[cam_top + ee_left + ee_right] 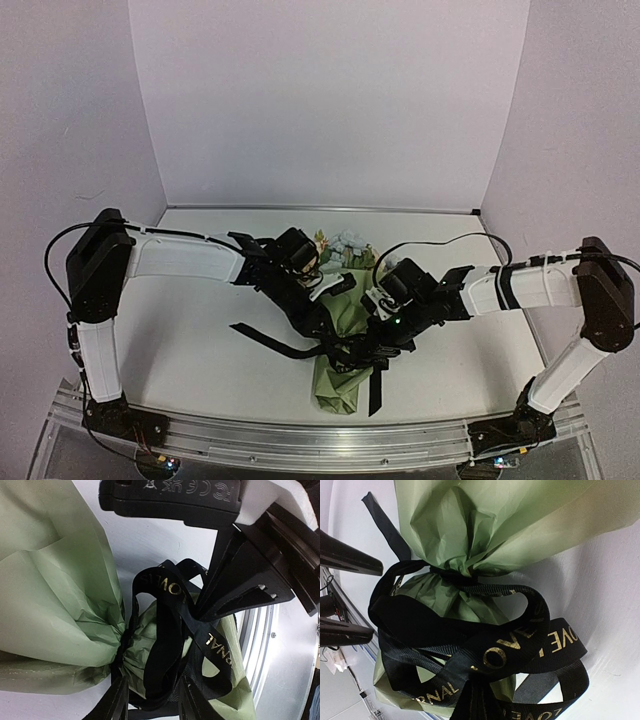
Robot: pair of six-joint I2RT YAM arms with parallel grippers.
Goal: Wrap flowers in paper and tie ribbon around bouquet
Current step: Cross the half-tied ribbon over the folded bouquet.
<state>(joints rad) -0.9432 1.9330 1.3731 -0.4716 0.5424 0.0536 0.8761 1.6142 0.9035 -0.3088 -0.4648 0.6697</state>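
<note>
At the middle of the table (200, 310), the bouquet (350, 315) is lying flat, its blooms (345, 245) pointing toward the far wall and its narrow end pointing toward my bases and the metal rail (300, 440). I am crowding both wrists over its waist, one from each side. The paper (55, 590) is showing its sage green face, flaring wide above a tight, gathered neck and puffing out again below it. The ribbon (520, 645), black with gold lettering, is circling that neck and looping over the lower part of the cone in several slack folds. One tail is trailing leftward across the table and another is running down beside the narrow end. My right gripper (200, 614) is pinching a band of the ribbon, its fingers pressed together at the tips and the strap bending away on both sides. My left gripper (150, 700) is sitting at the neck with its fingers (350, 560) standing partly apart, the gap between them mostly empty, with only the edge of a ribbon loop at their tips. They are not squeezing that loop. Both grippers are sitting close to each other, just beside the gathered neck.
</note>
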